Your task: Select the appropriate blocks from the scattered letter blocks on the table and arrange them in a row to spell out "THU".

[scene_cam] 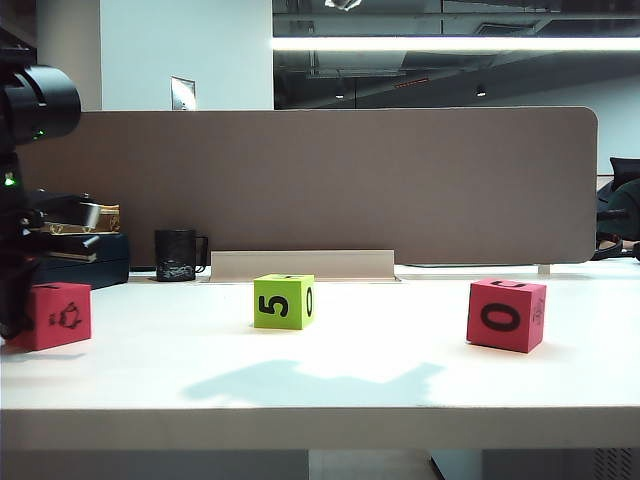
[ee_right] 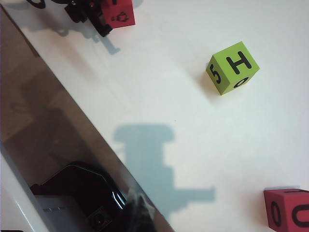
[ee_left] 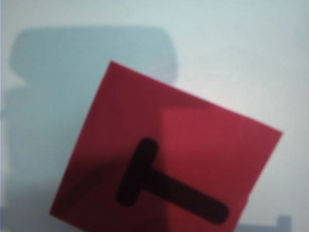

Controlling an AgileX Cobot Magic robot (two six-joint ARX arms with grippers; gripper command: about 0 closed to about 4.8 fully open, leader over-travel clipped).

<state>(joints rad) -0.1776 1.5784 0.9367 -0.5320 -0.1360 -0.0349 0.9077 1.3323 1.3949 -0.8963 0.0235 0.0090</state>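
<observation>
Exterior view: the white table (scene_cam: 330, 385) fills the foreground, with a tan divider panel (scene_cam: 320, 180) along its back edge.
Left arm: a dark mass at the far left edge of the table, its left gripper (ee_right: 94, 17) right against the red T block (scene_cam: 58, 315); the fingers themselves are hidden, and they read as closed together — whether they grip that cube cannot be told.
Right gripper: at the bottom edge of the right wrist view; its jaws read as closed together.
Black mug (scene_cam: 177, 255): stands at the back, just in front of the panel, left of centre.
Red T block, detail: in the left wrist view a black T fills its upper face (ee_left: 164, 159) — a small picture shows on its front side.
Green block (scene_cam: 284, 300): near the middle of the table, 5 facing front, H on top (ee_right: 232, 67).
Red 0 block (scene_cam: 506, 314): on the right, well apart from the green one, also seen (ee_right: 289, 210).
</observation>
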